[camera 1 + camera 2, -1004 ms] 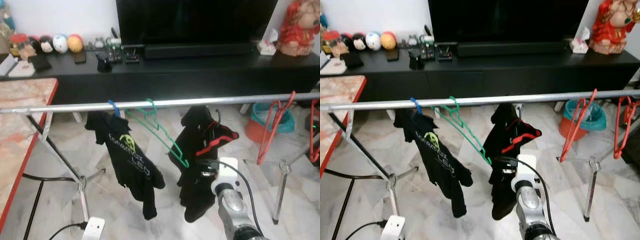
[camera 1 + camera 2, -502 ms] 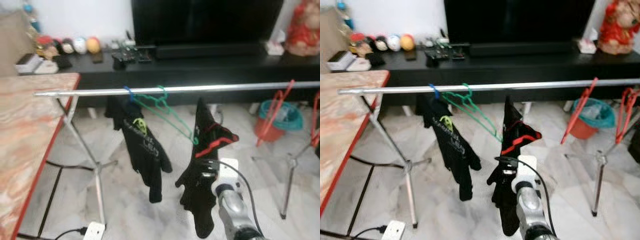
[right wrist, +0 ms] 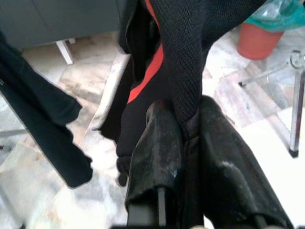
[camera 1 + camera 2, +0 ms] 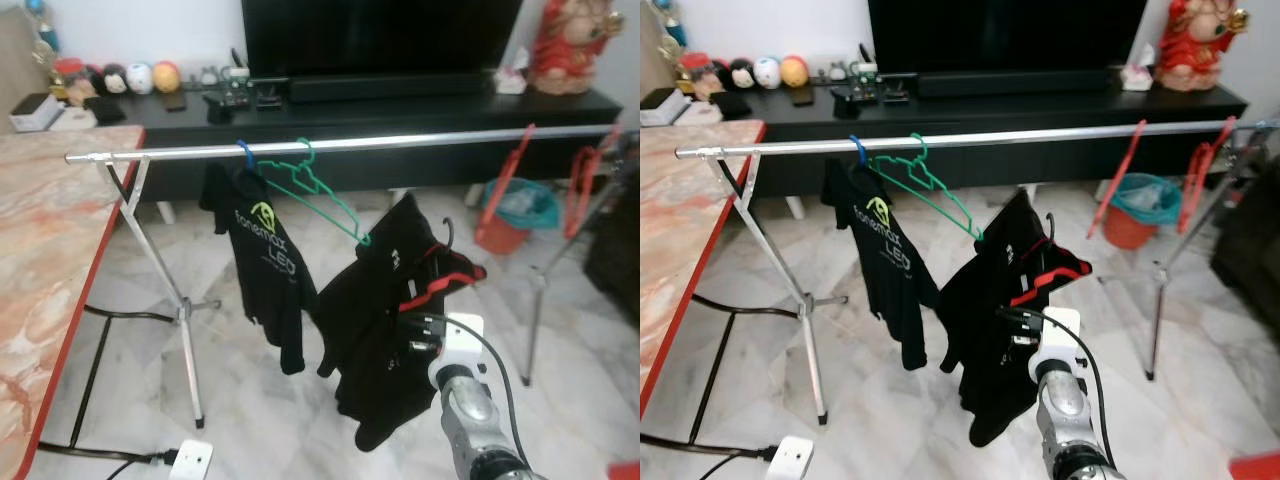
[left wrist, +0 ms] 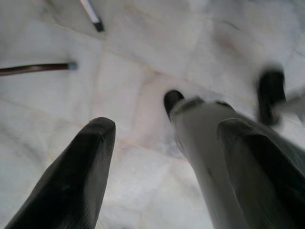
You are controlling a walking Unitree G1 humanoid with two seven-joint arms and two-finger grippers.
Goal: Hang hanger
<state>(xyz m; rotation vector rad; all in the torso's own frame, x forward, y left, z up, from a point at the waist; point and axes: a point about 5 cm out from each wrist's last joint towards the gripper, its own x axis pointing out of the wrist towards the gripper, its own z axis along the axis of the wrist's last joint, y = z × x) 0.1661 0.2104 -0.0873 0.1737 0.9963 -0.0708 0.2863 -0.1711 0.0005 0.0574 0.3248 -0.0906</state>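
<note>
Left eye view: a long silver metal clothes rail (image 4: pixel 400 142) runs across the room, above and beyond the right gripper (image 4: pixel 425 335). To the gripper's left stands a marble worktop with a red edge (image 4: pixel 45 260). Next along, hanging on the rail up and left of the gripper, are a black printed T-shirt on a blue hanger (image 4: pixel 262 262) and an empty green wire hanger (image 4: pixel 318 196). The right gripper is raised in front of the robot, its fingers pressed together on the black garment with red trim (image 4: pixel 395 310). That garment sits on a dark hanger whose hook (image 4: pixel 447 231) points up just above the gripper, below the rail and not yet on it. Further right, two empty red hangers (image 4: pixel 505 185) hang on the rail. In the left wrist view the left gripper (image 5: pixel 162 157) is spread and hangs idle over the marble floor (image 5: pixel 143 57).

To hang it well, the gripper likely needs to lift the hook clear above the rail in the open stretch between the green and red hangers, then lower it on squarely before letting go.
</note>
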